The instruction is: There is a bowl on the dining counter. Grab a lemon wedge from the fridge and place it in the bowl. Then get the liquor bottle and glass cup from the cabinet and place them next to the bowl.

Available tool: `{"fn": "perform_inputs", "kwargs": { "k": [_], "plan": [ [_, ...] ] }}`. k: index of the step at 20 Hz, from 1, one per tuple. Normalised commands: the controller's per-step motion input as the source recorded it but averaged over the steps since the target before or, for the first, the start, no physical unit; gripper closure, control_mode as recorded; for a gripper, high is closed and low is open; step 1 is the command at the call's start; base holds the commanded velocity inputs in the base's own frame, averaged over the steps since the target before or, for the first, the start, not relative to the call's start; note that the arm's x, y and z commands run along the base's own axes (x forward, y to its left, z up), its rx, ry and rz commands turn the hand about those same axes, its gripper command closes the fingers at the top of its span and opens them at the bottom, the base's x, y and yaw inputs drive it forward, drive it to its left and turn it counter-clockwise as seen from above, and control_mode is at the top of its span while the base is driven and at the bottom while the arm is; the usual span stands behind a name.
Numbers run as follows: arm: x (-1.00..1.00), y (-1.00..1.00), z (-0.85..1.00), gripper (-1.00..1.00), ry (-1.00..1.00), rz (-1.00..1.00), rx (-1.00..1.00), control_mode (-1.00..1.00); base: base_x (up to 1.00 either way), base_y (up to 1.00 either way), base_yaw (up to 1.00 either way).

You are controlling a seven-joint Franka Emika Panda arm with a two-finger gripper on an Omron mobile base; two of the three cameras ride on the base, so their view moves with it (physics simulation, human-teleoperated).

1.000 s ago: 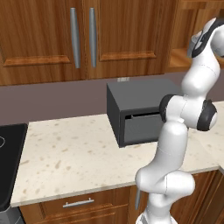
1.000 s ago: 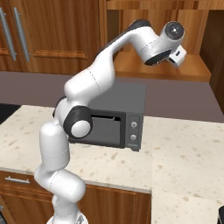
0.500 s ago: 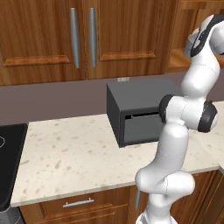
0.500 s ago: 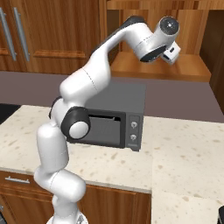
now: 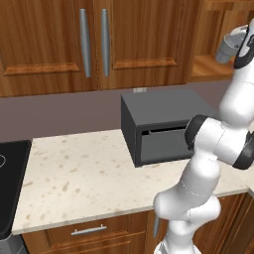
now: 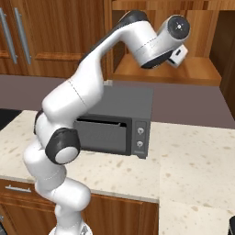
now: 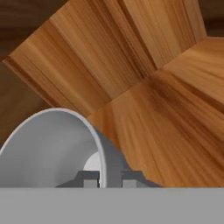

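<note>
Gripper drawn back, pinching glass cup rim, cabinet shelf beyond

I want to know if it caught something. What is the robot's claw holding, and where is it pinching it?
The claw holds the glass cup, pinching its rim wall: one finger inside the cup, one outside.

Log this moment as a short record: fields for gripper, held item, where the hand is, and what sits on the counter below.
gripper: gripper shut on the rim of the glass cup, one finger inside, one outside
held item: glass cup, pale grey, also seen beside the wrist
hand location: up at the open wooden cabinet, in front of its shelf
cabinet doors to the left: closed, grey bar handles
counter below: dark grey toaster oven on the speckled countertop
bottle: not made out in these views
</note>
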Motion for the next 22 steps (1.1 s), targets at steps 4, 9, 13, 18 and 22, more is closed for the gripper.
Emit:
{"fn": "perform_inputs", "kwargs": {
  "k": [4,9,13,18,22],
  "plan": [
    [-1.00,0.06,0.04,1.00,-0.02,0.02,-0.11,-1.00,0.00,0.00,0.00],
    [-1.00,0.43,0.00,1.00,0.03,0.03,-0.17,-1.00,0.00,0.00,0.00],
    [-1.00,0.68,-0.05,1.00,0.06,0.06,-0.20,-1.00,0.00,0.00,0.00],
    [-1.00,0.95,-0.13,1.00,0.12,0.05,-0.17,-1.00,0.00,0.00,0.00],
    [-0.73,1.00,-0.28,1.00,0.19,0.04,-0.09,-1.00,0.00,0.00,0.00]
  ]
}}
